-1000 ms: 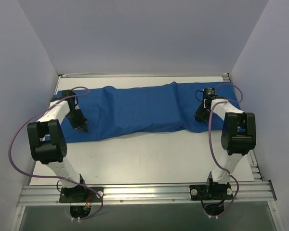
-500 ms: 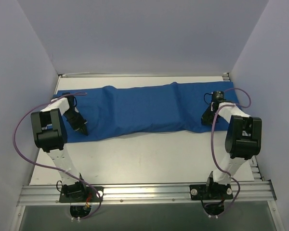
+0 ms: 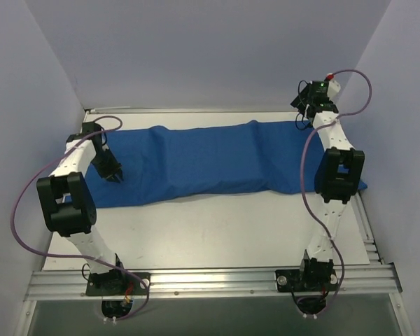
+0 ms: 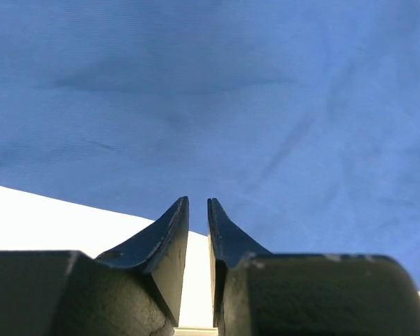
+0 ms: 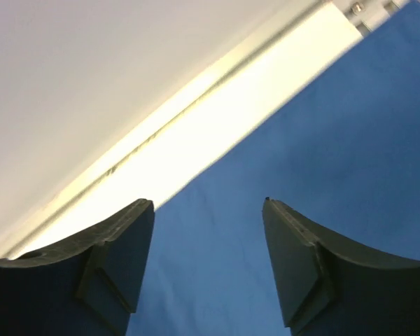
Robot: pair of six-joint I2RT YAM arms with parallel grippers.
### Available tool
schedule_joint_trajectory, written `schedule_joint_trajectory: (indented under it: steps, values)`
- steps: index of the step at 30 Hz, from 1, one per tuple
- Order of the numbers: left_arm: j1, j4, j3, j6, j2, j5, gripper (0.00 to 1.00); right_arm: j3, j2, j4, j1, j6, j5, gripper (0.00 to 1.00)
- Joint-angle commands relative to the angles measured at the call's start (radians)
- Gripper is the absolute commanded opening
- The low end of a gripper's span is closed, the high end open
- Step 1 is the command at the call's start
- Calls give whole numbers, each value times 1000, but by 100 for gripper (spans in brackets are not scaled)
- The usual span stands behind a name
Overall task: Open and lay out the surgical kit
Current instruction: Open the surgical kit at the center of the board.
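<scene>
With the cloth (image 3: 203,161) still folded, our left jaws nearly pressed together empty and right jaws spread, we must next pinch its edge.

Right claw (image 5: 208,201) no longer low on the 3 o'clock end of the blue cloth wrap (image 3: 210,157). It is now raised high and swung out toward 1 o'clock, past the far tabletop (image 3: 217,224) edge, arm stretched upright. Cloth's right corner now lies further out toward 4 o'clock. Left claw (image 4: 198,201) nudged slightly toward 11 o'clock along the cloth's near-left edge.
</scene>
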Motion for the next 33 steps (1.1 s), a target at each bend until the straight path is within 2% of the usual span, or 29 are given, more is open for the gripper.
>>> schedule_joint_trajectory:
  steps: [1,4,9,14,22,33]
  values:
    - [-29,32,22,9,-37,43,26,182,152,-67,23,-77,55,67]
    - [-53,39,7,11,-47,43,27,359,276,-153,31,-102,95,70]
    - [-64,46,-4,12,-53,48,28,388,335,-147,23,-95,149,78]
    - [-66,34,22,14,-34,45,28,442,393,-176,20,-115,164,79]
    - [-66,28,76,11,6,49,29,491,455,-173,14,-120,181,72]
    - [-66,40,53,-9,-4,62,29,555,534,-127,12,-171,224,63]
